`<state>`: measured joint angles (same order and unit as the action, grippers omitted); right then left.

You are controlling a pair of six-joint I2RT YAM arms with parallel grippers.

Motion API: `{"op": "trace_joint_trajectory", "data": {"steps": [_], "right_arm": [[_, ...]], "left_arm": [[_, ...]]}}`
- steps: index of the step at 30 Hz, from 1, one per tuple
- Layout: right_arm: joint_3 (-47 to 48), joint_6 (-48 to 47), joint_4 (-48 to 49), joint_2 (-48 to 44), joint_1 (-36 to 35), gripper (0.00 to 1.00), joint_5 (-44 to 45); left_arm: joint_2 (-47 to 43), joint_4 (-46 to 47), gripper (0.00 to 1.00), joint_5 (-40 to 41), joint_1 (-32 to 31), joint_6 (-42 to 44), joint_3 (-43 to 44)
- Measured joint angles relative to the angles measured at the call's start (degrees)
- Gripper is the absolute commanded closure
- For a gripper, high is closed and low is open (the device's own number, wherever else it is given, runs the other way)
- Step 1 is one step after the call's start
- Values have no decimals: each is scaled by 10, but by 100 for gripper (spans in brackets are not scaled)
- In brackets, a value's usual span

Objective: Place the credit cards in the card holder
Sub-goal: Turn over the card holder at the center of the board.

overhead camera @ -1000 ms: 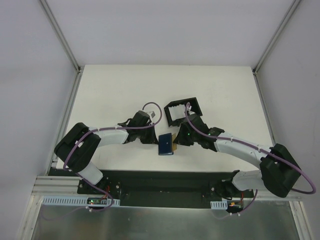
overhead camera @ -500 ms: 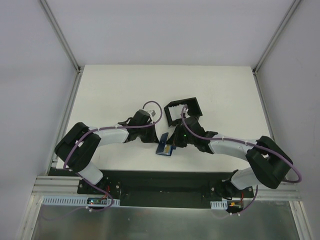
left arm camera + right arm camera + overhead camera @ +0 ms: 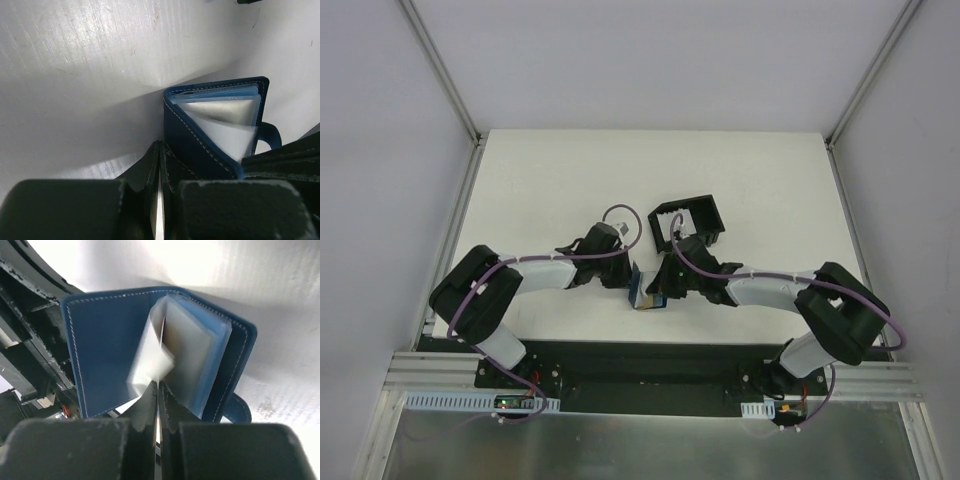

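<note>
At the tips of the left gripper (image 3: 159, 150) the fingers (image 3: 142, 180) are pressed together, only a thin pale slit showing between them; they sit against one dark navy cover of the card holder (image 3: 200, 145), and whether any leather is pinched I cannot tell; the right gripper (image 3: 157, 392) also has its fingers (image 3: 175, 420) pressed together, tips inside the open holder, meeting the lower edge of a pale sheet (image 3: 150, 357) that is blurred, card or pocket leaf I cannot tell; lighter blue pockets (image 3: 200, 355) fan out beside it, and the snap tab (image 3: 239, 409) curls from the far cover; the holder stands partly open on the tabletop (image 3: 540, 190), close to the near edge and about midway along it, between the two grippers; beyond the right gripper, toward the middle of the tabletop, sits a black tray (image 3: 685, 206), apart from the holder.
</note>
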<state>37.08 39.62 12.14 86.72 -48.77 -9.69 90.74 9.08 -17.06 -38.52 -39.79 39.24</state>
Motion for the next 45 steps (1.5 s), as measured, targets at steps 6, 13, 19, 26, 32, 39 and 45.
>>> {"op": "trace_joint_trajectory", "data": {"steps": [6,13,19,26,32,39,45], "right_arm": [[21,-3,-23,8,-21,100,26],[32,-13,-43,19,-30,100,53],[43,-12,-46,36,-38,100,69],[65,-12,-75,41,-51,100,100],[74,-11,-84,48,-54,100,108],[76,-11,-86,49,-55,100,110],[77,-11,-86,49,-55,100,110]], "left_arm": [[-7,6,99,8,0,-2,-13],[-21,-3,87,23,0,4,-17],[-50,-7,64,42,4,5,-34],[-85,-5,47,40,7,1,-45],[-151,-13,37,37,7,2,-46],[-194,-20,41,29,7,3,-46],[-186,-54,65,26,7,17,-43]]}}
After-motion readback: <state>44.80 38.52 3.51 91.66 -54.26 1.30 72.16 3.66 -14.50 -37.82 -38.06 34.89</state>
